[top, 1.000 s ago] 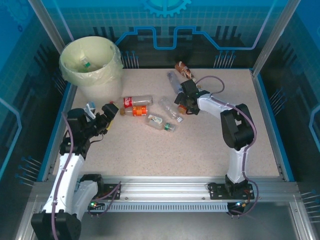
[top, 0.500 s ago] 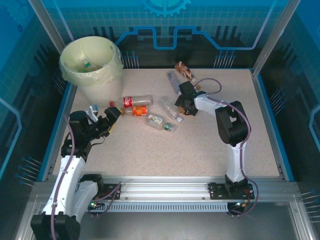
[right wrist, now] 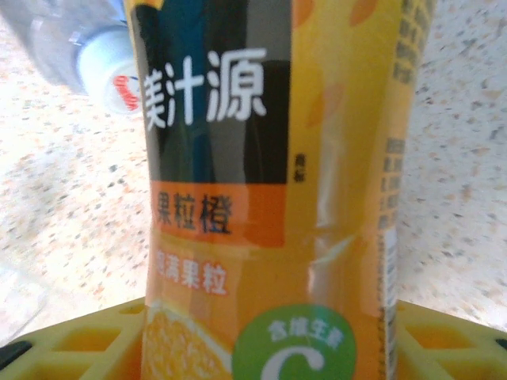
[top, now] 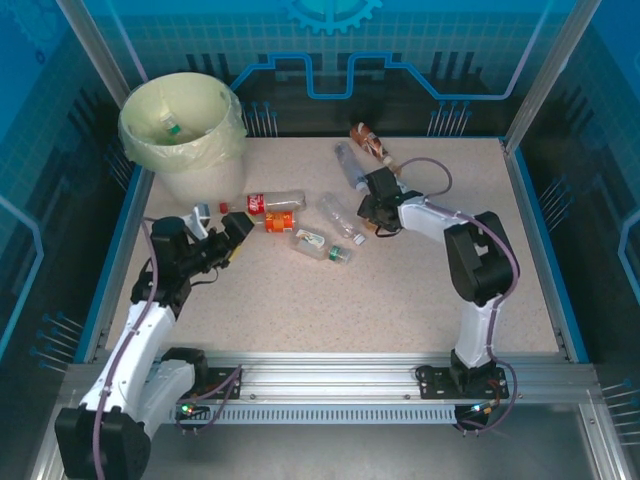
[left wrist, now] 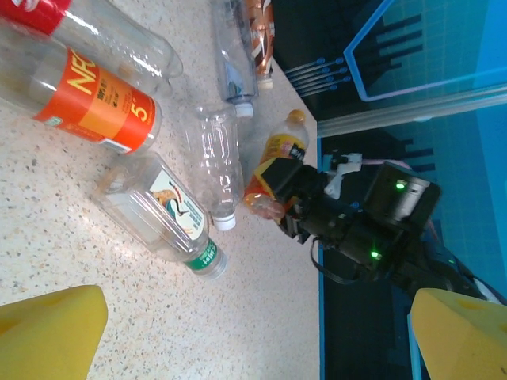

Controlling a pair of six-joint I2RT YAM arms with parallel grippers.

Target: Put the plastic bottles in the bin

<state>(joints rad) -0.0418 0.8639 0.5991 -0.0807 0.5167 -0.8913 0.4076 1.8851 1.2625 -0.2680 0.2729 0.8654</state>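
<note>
The left pincer (top: 236, 231) has been carried rightward over the speckled bench (top: 400, 300), closer to the clear plastic bottle with the orange label (top: 274, 221), with its jaws spread wide. The right pincer (top: 378, 212) has just been closed on the yellow-and-orange juice bottle (right wrist: 277, 198).

Left hand (top: 222, 225) splayed (right arm (top: 430, 215) extended)
</note>
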